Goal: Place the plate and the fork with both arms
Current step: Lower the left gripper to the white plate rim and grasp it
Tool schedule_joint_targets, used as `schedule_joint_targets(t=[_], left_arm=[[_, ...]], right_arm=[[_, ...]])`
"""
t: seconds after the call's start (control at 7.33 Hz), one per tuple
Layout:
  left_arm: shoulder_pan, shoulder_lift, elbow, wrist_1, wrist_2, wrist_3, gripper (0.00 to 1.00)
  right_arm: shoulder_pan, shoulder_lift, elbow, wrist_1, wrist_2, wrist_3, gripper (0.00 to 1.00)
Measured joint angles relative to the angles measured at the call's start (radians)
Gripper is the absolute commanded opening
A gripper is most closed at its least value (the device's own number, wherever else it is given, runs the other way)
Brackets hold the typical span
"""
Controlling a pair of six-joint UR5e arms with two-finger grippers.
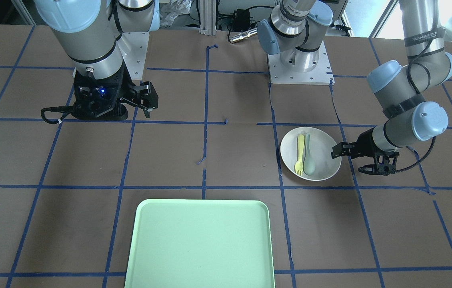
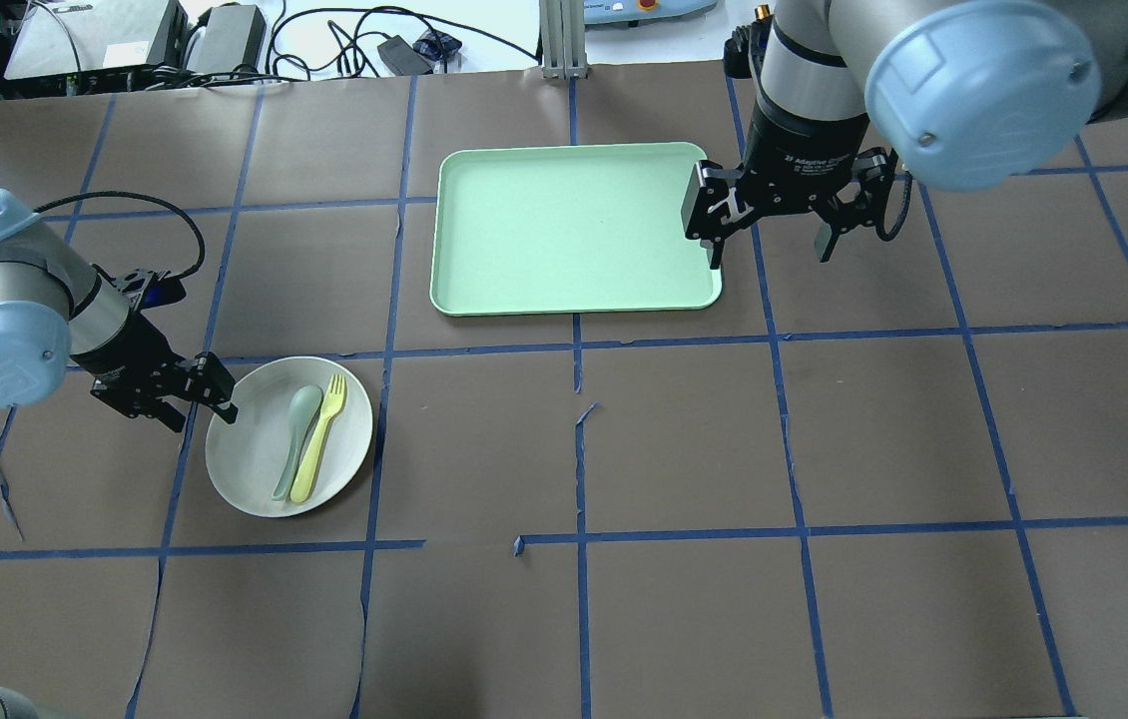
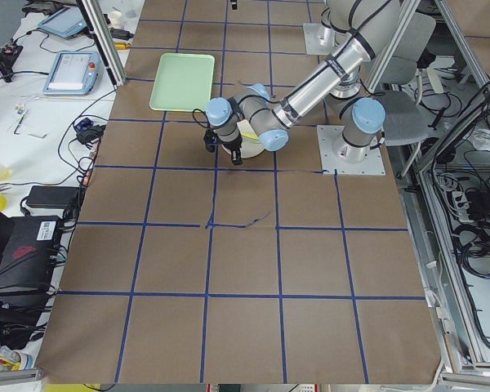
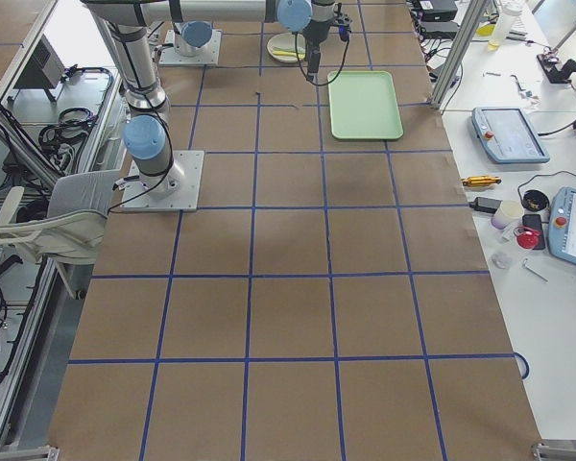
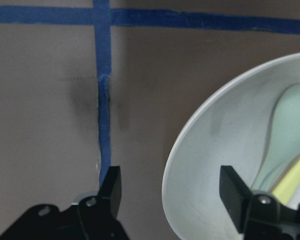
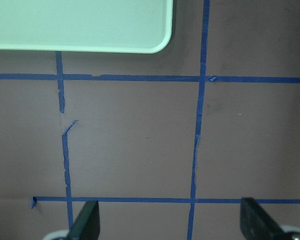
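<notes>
The white plate point(image 2: 247, 451) lies on the table on my left side; it also shows in the front view point(image 1: 325, 149). The pale-yellow fork point(image 2: 320, 437) lies in it next to a grey-green spoon point(image 2: 295, 441). My left gripper point(image 2: 200, 409) is open and low at the plate's near-left rim. In the left wrist view the left gripper point(image 5: 171, 187) straddles the plate's rim point(image 5: 176, 150), one finger outside it and one over its inside. My right gripper point(image 2: 769, 245) is open and empty, held above the table beside the tray's right corner.
The mint-green tray point(image 2: 574, 230) lies at the far middle of the table, with nothing on it; the right wrist view shows its corner point(image 6: 80, 25). Blue tape lines form a grid on the brown table cover. The arm bases stand at the robot's side point(image 1: 300, 66).
</notes>
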Motion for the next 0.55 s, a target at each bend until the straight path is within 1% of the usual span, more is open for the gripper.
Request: schedule_joint_targets(t=[0.14, 0.27, 0.55], left_arm=[[0.0, -0.011, -0.006, 0.001, 0.0, 0.002, 0.03], [0.0, -0.017, -0.01, 0.001, 0.0, 0.004, 0.0], [-0.002, -0.021, -0.01, 0.0, 0.0, 0.012, 0.0]], right_arm=[[0.0, 0.001, 0.001, 0.0, 0.0, 0.0, 1.0], [0.0, 0.001, 0.002, 0.0, 0.0, 0.001, 1.0], [0.0, 0.001, 0.005, -0.001, 0.001, 0.001, 1.0]])
